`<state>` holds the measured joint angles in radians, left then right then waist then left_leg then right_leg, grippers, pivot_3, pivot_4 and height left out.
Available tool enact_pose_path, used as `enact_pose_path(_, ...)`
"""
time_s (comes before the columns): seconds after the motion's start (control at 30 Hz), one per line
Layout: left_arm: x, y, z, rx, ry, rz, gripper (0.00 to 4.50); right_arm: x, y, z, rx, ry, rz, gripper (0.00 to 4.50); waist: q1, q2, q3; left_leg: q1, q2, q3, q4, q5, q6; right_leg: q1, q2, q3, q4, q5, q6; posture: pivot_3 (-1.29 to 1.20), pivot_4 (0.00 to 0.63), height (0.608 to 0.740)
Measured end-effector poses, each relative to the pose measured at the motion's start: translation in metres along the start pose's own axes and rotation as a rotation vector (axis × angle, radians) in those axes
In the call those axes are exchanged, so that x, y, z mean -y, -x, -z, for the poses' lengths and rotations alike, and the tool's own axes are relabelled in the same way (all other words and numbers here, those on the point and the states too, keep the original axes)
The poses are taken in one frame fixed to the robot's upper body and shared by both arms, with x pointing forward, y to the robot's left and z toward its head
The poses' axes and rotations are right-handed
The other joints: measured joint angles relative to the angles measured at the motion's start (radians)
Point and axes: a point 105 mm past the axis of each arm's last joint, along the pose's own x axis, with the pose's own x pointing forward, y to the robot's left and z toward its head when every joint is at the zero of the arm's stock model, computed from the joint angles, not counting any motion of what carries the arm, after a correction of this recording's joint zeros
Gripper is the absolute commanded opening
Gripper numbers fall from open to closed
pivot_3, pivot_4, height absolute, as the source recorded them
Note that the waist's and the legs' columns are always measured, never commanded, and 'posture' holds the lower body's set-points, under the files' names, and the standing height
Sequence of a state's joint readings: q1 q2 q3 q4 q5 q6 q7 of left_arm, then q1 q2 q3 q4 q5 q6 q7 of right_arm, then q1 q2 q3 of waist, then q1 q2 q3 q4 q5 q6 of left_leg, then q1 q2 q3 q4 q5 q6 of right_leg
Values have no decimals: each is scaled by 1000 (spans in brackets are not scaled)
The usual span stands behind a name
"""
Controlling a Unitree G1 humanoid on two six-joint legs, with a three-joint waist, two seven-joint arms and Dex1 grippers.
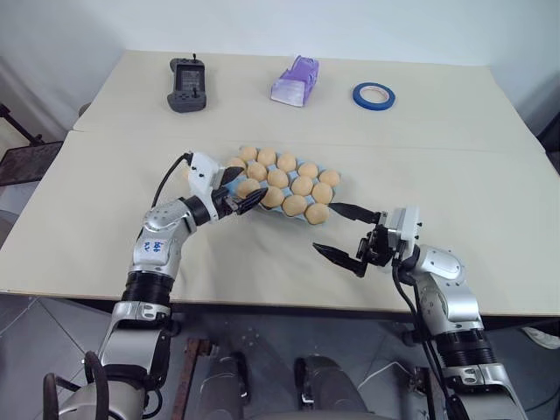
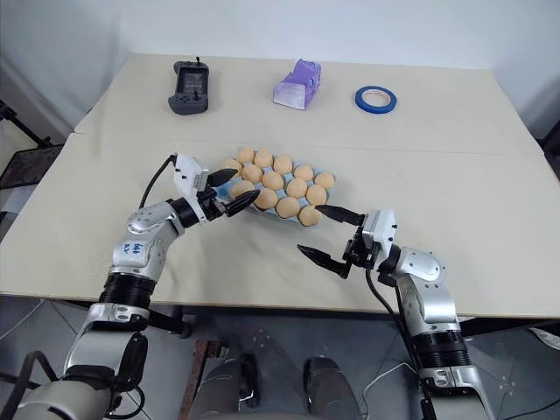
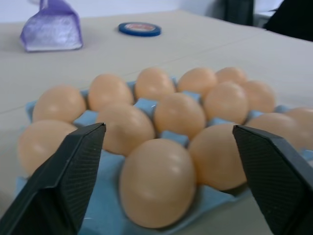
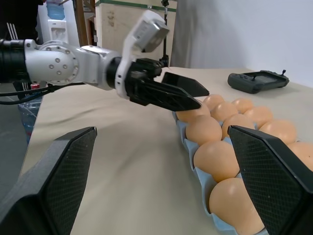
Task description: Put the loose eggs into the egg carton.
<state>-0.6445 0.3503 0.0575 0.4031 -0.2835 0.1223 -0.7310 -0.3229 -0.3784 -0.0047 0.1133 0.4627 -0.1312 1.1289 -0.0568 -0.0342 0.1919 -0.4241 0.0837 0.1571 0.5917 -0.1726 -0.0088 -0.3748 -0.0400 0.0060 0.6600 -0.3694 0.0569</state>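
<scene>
A robot test lab, by the look of it: a plain cloth-covered surface (image 1: 455, 140) against bare white walls carries a handheld controller (image 1: 186, 86), a blue tape ring (image 1: 374, 95) and a purple packet (image 1: 295, 80), with stacked crates (image 4: 129, 19) behind.

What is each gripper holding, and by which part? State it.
Nothing is held. The left gripper is open at the egg carton; the right gripper is open and empty.

egg carton (image 1: 332, 194): light blue, mid-table | eggs (image 1: 277, 178): tan, seated in cups
</scene>
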Motion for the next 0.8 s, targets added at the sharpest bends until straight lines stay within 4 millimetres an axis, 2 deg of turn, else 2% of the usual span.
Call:
enact_pose_path(0.07,-4,17,-4,1,-28,-10,4295,0,-1,0,2,0,-3,4500,-4,0,0,0,1,0,0,1,1,0,1,0,0,0,0,0,150,740)
enact_pose_path(0.2,-23,66,-3,-17,-34,-107,4295,-1,-1,0,1,0,-13,4500,-4,0,0,1,1,0,-1,0,1,0,1,0,1,0,-1,0,150,740)
enact_pose_path(0.33,-25,121,16,-92,-7,-196,4403,-2,-1,1,-1,-4,-27,4500,-7,0,0,1,0,0,-1,-4,3,0,-2,0,0,0,-1,0,150,740)
enact_pose_path(0.47,-24,166,31,-133,5,-306,4403,-1,-1,3,-5,-11,-38,4500,-3,0,0,1,0,-2,-2,-5,3,0,-4,-1,0,-1,-2,0,150,740)
enact_pose_path(0.6,-18,187,34,-151,-24,-366,4403,-1,-2,5,-8,-14,-55,4500,-1,0,0,1,-1,-3,-4,-5,2,0,-6,-3,-3,-1,-4,0,150,740)
enact_pose_path(0.8,-12,189,36,-141,-25,-406,4403,2,-3,6,-14,-4,-64,4500,-4,0,0,0,-1,-2,-12,-4,2,0,-7,-3,-7,-2,-6,0,150,740)
